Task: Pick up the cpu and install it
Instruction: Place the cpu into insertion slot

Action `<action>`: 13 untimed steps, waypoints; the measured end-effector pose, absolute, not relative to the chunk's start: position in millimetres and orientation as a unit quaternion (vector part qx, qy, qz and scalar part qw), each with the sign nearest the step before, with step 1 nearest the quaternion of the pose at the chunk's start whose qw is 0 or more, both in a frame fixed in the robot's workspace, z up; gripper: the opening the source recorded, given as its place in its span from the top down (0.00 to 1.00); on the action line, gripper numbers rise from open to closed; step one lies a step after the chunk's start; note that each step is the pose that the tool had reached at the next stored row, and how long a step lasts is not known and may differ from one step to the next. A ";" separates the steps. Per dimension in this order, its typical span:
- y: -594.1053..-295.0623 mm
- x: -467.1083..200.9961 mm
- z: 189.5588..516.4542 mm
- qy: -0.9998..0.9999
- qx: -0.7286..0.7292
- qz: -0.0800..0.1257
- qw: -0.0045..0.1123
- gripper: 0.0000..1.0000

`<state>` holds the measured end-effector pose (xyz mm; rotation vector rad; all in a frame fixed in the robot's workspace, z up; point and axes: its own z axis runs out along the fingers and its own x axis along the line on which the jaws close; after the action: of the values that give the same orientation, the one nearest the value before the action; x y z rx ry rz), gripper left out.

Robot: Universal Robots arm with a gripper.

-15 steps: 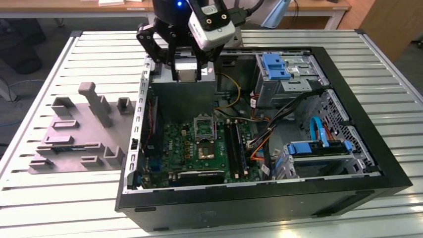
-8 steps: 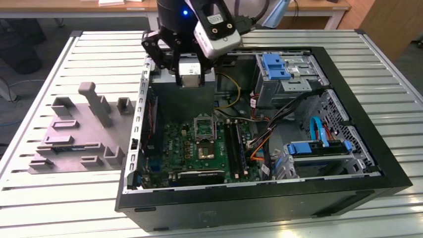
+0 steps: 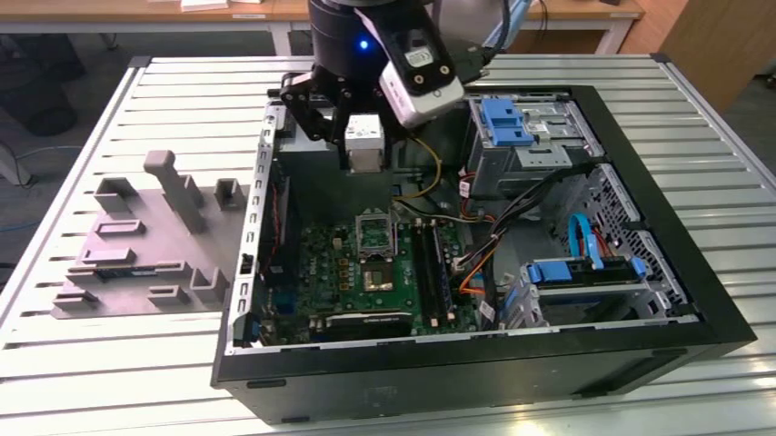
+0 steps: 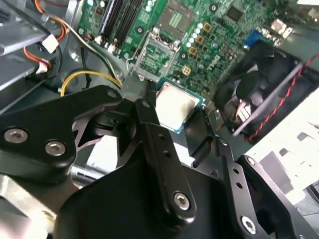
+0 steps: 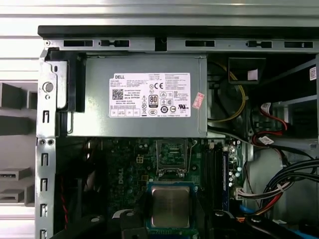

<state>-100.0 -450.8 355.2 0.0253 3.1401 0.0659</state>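
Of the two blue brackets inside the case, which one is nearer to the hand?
The far blue bracket, on the drive cage just to the exterior view's right of the hand; the other bracket lies in the case's near corner.

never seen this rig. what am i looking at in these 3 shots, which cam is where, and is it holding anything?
It is one robot arm working over an open desktop computer case that lies on a slatted metal table. The exterior view comes from a camera off the arm and takes in the whole scene. The two wrist views come from cameras riding on the arm, looking past the gripper.

On the table, at the exterior view's left of the case, sits a grey plastic tray with upright posts. Inside the case are the green motherboard, its open socket and the grey power supply.

The jaws are shut on the cpu, a small square chip with a silvery top. It is held above the board, not yet in the socket.
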 end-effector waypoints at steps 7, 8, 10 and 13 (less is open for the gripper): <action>-454.0 -97.3 342.4 1.000 0.008 0.021 0.000 0.53; -454.7 -97.0 340.6 1.000 0.008 0.021 0.000 0.53; -458.3 -96.3 337.1 1.000 0.008 0.021 0.000 0.53; -461.1 -95.3 332.0 1.000 0.008 0.021 0.000 0.53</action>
<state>-95.3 -461.1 332.0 0.0251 3.1400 0.0662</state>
